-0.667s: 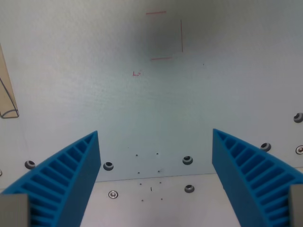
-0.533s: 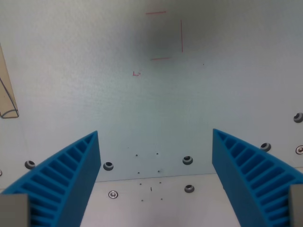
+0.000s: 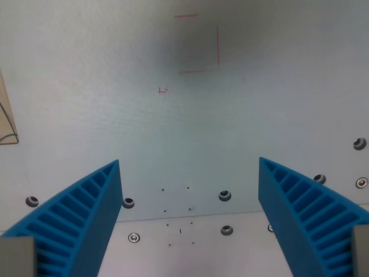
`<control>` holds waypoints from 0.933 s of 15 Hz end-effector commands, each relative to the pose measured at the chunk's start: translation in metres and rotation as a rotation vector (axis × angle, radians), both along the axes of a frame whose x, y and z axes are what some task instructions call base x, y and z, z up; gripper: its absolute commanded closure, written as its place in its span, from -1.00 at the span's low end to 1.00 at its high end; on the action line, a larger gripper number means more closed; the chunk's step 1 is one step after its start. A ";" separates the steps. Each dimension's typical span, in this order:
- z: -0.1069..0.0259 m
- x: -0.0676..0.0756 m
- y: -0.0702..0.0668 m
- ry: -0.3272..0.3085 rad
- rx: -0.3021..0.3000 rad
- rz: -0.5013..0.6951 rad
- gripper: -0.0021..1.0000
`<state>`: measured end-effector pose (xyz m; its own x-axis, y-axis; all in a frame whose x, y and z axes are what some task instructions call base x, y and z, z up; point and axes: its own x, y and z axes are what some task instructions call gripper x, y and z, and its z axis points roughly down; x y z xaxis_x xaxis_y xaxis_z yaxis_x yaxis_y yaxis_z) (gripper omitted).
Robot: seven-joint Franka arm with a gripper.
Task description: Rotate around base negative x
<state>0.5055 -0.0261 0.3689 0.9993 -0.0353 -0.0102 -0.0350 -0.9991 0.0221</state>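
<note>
My gripper point(image 3: 189, 190) is open and empty, its two blue ribbed fingers point(image 3: 81, 219) standing wide apart at the bottom of the wrist view. Below it lies a pale grey-green plate point(image 3: 190, 127) with thin red line marks point(image 3: 199, 43) near the top and a small red mark point(image 3: 164, 90). No object lies between the fingers.
Several bolts point(image 3: 225, 196) and small holes sit along the plate's lower edge, where a whiter surface point(image 3: 184, 248) begins. A tan wooden piece point(image 3: 7, 124) shows at the wrist view's left edge. More bolts point(image 3: 359, 143) sit at the right.
The whole scene has shifted a little to the left and slightly in tilt, so the camera has moved. The fingers stay equally wide apart.
</note>
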 end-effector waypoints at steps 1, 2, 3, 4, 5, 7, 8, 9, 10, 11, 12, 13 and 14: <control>0.002 0.000 0.002 -0.004 -0.116 -0.005 -1.00; 0.002 0.000 0.002 -0.004 -0.127 -0.005 -1.00; 0.002 0.000 0.002 -0.004 -0.139 -0.005 -1.00; 0.002 0.000 0.002 -0.004 -0.151 -0.005 -1.00; 0.002 0.000 0.002 -0.004 -0.162 -0.005 -1.00; 0.002 0.000 0.002 -0.004 -0.186 -0.005 -1.00; 0.002 0.000 0.002 -0.004 -0.197 -0.005 -1.00; 0.002 0.000 0.002 -0.004 -0.209 -0.005 -1.00; 0.002 0.000 0.002 -0.003 -0.221 -0.005 -1.00; 0.002 0.000 0.002 -0.003 -0.232 -0.005 -1.00; 0.002 0.000 0.002 -0.003 -0.244 -0.005 -1.00; 0.002 0.000 0.002 -0.003 -0.256 -0.005 -1.00; 0.002 0.000 0.002 -0.003 -0.267 -0.006 -1.00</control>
